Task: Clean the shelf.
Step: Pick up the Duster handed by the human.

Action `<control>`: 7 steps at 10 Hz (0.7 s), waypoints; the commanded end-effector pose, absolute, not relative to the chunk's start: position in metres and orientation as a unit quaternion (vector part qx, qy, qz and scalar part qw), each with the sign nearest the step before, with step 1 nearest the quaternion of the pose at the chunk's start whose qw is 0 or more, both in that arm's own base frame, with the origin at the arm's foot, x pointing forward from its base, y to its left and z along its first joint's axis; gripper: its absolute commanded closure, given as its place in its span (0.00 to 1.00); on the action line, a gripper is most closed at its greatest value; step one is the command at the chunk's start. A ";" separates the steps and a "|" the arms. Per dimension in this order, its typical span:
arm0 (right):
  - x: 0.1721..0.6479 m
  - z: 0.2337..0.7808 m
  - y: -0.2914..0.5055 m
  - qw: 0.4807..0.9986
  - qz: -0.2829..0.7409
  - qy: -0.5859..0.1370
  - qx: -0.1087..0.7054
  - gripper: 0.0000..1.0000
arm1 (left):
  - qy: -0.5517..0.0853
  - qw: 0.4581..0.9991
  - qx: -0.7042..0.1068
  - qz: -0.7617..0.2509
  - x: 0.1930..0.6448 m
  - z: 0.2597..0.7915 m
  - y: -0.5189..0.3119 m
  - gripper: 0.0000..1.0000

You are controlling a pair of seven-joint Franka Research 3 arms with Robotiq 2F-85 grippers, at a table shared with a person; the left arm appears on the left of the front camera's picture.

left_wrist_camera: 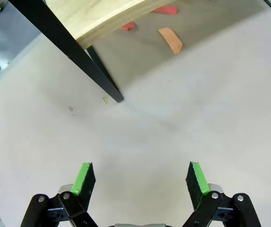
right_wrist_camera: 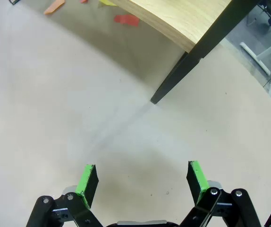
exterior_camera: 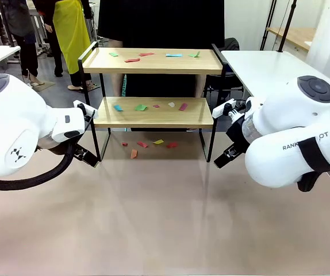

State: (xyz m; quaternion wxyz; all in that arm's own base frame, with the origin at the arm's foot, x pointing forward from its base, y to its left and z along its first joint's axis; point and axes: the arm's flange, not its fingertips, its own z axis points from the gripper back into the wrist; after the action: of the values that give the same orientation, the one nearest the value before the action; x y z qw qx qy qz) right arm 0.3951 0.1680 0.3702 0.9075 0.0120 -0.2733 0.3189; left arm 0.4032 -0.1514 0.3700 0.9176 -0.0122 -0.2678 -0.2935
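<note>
Front view: shelf (exterior_camera: 148,68), two tiers, on the table (exterior_camera: 165,218) at its far middle.
Top scraps (exterior_camera: 132,60): coloured paper bits, on the shelf's upper board.
Lower scraps (exterior_camera: 141,107): on its lower board.
Table scraps (exterior_camera: 158,142): beneath the shelf.
Person (exterior_camera: 159,23): standing just behind the shelf.
Left gripper (left_wrist_camera: 140,171): near the shelf's left front leg (left_wrist_camera: 107,85), over bare table; jaws spread, holding nothing.
Right gripper (right_wrist_camera: 141,171): near the shelf's right front leg (right_wrist_camera: 180,71); jaws spread, holding nothing.

Shelf (exterior_camera: 153,61): light matt wooden boards, thin black metal frame. Table (exterior_camera: 165,218): smooth matt beige top. Scraps (exterior_camera: 141,107): coloured paper.
</note>
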 end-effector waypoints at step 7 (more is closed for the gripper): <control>0.451 0.475 0.102 0.900 0.287 -0.316 0.090 0.00 | -0.237 0.893 -0.157 -0.349 0.462 0.463 -0.071 0.00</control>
State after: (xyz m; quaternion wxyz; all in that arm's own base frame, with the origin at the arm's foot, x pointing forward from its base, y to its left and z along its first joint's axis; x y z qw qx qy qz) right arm 0.4460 0.1327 0.4633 0.9059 0.0663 -0.3135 0.2769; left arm 0.4335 -0.1084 0.4510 0.8936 -0.1422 -0.2631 -0.3347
